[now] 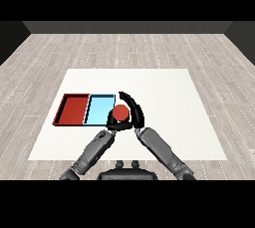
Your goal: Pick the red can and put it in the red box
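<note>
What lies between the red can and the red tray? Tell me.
The light blue tray lies between them. The red can, with the right hand curled round it, sits at that tray's right edge; the red tray lies beyond, further left.

Light is even and fairly bright across the whole head view, with no single visible lamp and no hot spots. The white table (164, 117) reads as the brightest surface, flat and free of glare. The wooden floor (124, 48) around it is a paler grey-brown and darkens towards the far wall (127, 27), which is dim. No shadow shows on the table under the right hand (133, 108) or the 2 forearms. Lines of the table edge stay straight, with no bending near the borders.
</note>
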